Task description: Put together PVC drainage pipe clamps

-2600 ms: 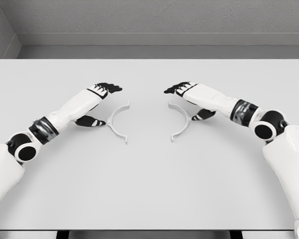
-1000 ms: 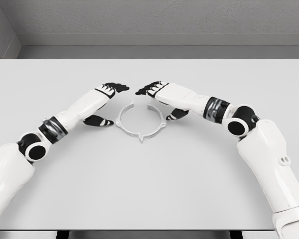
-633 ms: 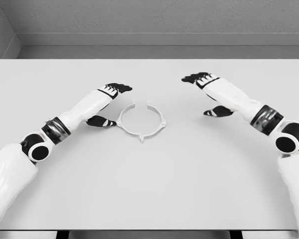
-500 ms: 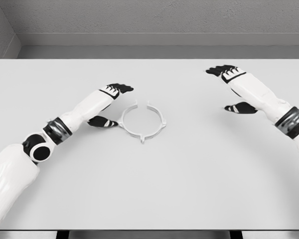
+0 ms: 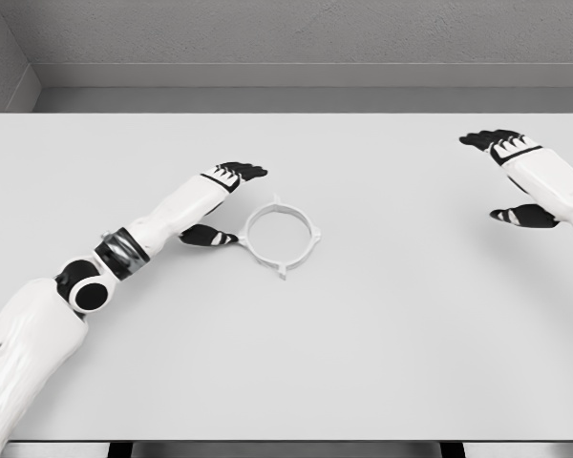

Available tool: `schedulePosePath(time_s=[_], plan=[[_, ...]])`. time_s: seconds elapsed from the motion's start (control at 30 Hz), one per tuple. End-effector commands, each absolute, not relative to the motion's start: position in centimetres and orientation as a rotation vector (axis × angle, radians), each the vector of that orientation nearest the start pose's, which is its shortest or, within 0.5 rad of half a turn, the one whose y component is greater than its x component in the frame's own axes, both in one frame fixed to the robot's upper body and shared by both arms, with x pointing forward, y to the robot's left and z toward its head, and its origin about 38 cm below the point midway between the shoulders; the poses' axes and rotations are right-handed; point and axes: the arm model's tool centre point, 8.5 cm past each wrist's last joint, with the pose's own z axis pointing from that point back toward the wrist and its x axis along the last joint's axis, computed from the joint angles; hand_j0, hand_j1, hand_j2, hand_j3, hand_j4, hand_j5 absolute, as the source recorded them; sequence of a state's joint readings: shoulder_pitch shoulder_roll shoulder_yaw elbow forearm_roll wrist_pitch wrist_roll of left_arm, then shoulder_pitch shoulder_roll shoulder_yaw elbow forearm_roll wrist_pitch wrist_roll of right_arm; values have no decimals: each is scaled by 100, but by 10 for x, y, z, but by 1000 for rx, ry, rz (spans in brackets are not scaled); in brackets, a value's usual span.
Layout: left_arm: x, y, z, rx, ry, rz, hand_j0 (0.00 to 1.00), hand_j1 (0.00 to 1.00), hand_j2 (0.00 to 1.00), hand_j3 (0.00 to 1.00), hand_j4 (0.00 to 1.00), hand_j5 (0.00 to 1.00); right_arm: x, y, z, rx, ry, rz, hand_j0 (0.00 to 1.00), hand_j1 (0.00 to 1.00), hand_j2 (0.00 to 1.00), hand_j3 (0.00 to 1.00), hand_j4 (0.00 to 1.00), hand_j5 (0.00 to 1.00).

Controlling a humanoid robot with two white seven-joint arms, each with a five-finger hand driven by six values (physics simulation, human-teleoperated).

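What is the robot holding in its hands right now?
Nothing. The left hand sits open beside the ring clamp, its thumb tip at the ring's left edge without gripping it. The right hand is open, far off to the right.

Right hand (image 5: 512,181) arm cut off at edge.

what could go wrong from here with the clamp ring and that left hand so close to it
The left hand sits right beside the clamp ring, thumb near its left tab, so pulling back carelessly might drag the ring or spring the two halves apart. The right hand is far off at the table's right edge, so nothing braces the ring's other side if it slides.
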State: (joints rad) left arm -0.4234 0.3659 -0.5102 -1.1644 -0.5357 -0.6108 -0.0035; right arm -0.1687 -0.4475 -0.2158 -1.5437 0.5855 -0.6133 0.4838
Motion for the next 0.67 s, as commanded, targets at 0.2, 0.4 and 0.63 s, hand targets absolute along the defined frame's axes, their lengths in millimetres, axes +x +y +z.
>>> schedulePosePath(time_s=[0.2,0.4,0.63], plan=[[444,224,106,324,-1870,-1381,100,100,100,100,100,100,386,-375,191,-691,-1657,1413,100,100,100,100,100,100],[447,351,149,609,-1697,-1489,100,100,100,100,100,100,386,-374,191,-688,-1660,1412,100,100,100,100,100,100],[439,418,175,751,-1616,-1452,100,100,100,100,100,100,386,-375,191,-691,-1656,1413,100,100,100,100,100,100]])
